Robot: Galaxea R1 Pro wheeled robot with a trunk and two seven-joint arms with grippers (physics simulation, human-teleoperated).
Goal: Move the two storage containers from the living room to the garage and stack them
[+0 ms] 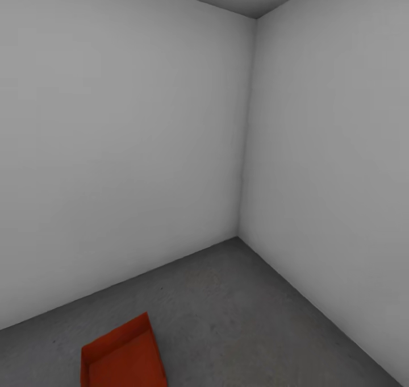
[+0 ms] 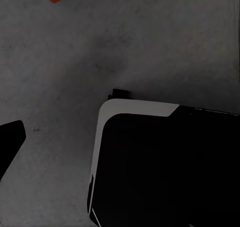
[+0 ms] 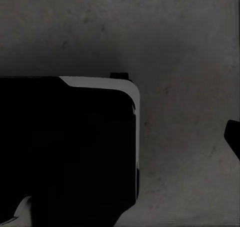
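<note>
Room: bare corner of grey-white walls [image 1: 125, 148], so this reads as the garage.
Container: one orange-red rectangular open bin [image 1: 122, 356] lies on the dark grey mottled concrete floor [image 1: 238, 313], near the left wall.
Done: first bin seems delivered.
Left: second bin, then the stacking.
Fingers: cannot tell for either arm; both wrist views look at the robot's black base [image 2: 165, 167] over concrete.

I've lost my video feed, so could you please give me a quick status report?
Grippers: state unclear. One storage container on the garage floor, near the wall corner. Nothing in the way.
</note>
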